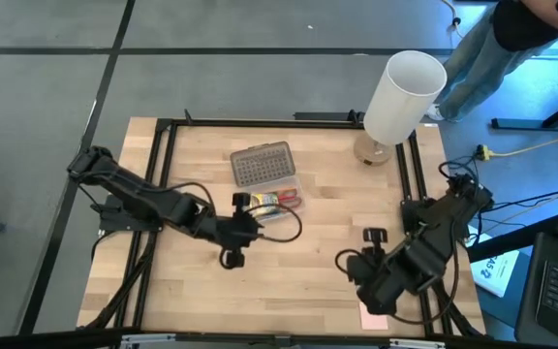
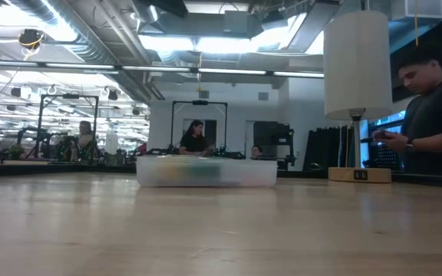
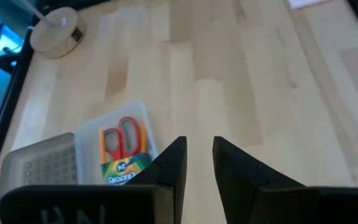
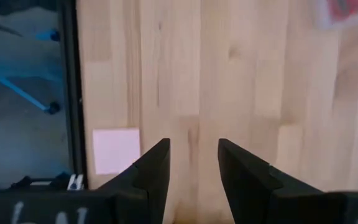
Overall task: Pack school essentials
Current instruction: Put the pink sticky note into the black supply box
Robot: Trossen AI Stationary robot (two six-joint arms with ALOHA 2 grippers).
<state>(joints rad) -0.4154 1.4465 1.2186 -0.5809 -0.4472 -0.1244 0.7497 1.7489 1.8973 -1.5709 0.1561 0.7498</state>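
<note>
A clear plastic case (image 1: 277, 206) stands on the table's middle, its grey dotted lid (image 1: 262, 165) flat beside it on the far side. In it lie red-handled scissors (image 3: 122, 138) and a green-and-yellow crayon box (image 3: 124, 169). My left gripper (image 1: 250, 228) hangs just left of and nearer than the case, open with nothing between its fingers (image 3: 199, 149). A pink square pad (image 4: 115, 150) lies flat near the table's front edge on the right (image 1: 374, 318). My right gripper (image 4: 193, 152) points down above the bare wood beside the pad, open and clear of it (image 1: 368, 286).
A tall white cylinder lamp (image 1: 405, 95) on a round wooden base (image 3: 58, 31) stands at the far right corner. A black frame rail (image 1: 163, 174) borders the table. A person (image 2: 436, 115) stands beyond the far right. Bare wood lies between the case and the pad.
</note>
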